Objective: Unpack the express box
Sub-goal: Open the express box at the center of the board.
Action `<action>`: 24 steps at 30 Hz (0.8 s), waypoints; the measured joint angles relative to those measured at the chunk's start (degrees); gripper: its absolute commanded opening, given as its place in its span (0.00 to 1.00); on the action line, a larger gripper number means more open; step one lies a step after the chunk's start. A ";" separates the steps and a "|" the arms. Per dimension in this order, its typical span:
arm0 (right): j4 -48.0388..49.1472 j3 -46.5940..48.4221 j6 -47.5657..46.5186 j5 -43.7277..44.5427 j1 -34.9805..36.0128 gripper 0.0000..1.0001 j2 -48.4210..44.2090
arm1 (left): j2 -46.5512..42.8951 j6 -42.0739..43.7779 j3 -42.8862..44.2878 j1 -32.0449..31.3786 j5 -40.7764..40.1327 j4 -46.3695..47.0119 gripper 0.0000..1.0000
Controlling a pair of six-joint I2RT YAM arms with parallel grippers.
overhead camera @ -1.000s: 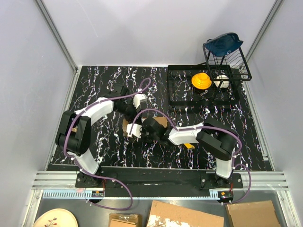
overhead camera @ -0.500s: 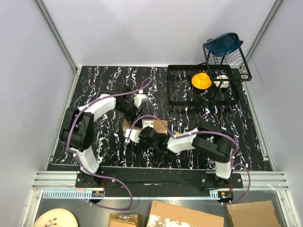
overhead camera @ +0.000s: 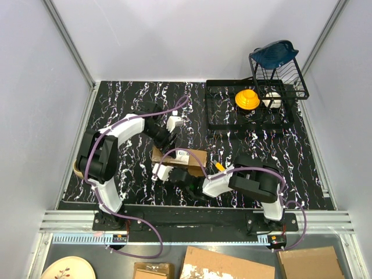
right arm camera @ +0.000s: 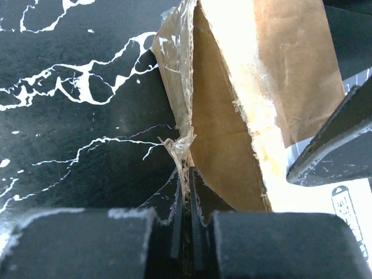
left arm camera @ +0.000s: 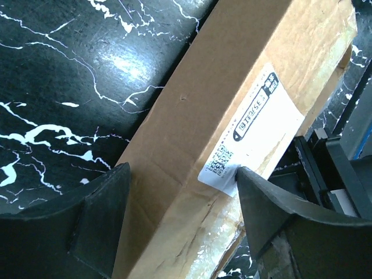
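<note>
**Right gripper pinching the box's torn side, left gripper straddling it**

The box [overhead camera: 187,157] is lying flat on the black marbled table [overhead camera: 122,104], near the middle and a little toward the arms, with its white label [left arm camera: 251,125] facing up. The right gripper [right arm camera: 186,195] is reaching in low from the near side. Its jaws are clenched tight on the ragged, taped edge of a flap along the box's near long side, where the cardboard is gaping open. The left gripper [left arm camera: 183,195] is hanging over the box from the far side with its jaws spread wide, one finger [left arm camera: 104,203] standing on each long side. Whether the pads are pressing on the cardboard cannot be told. A black wire rack [overhead camera: 221,125] is sitting at the table's far right corner, well apart from the box.
</note>
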 measured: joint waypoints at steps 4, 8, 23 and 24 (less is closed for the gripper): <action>0.48 0.61 3.43 6.25 2.58 0.00 1.33 | 0.79 -0.24 0.02 0.02 1.29 -0.26 0.74; -0.79 2.10 6.49 10.84 4.09 0.00 2.49 | 0.98 0.26 0.02 0.00 1.99 -0.24 0.74; -4.15 -1.88 11.23 1.75 5.44 0.47 -4.35 | 1.20 0.59 0.33 0.02 2.01 -4.68 0.74; -4.13 -2.82 11.13 -0.52 5.35 0.47 -5.44 | 1.01 0.61 0.13 0.00 1.79 -5.31 0.74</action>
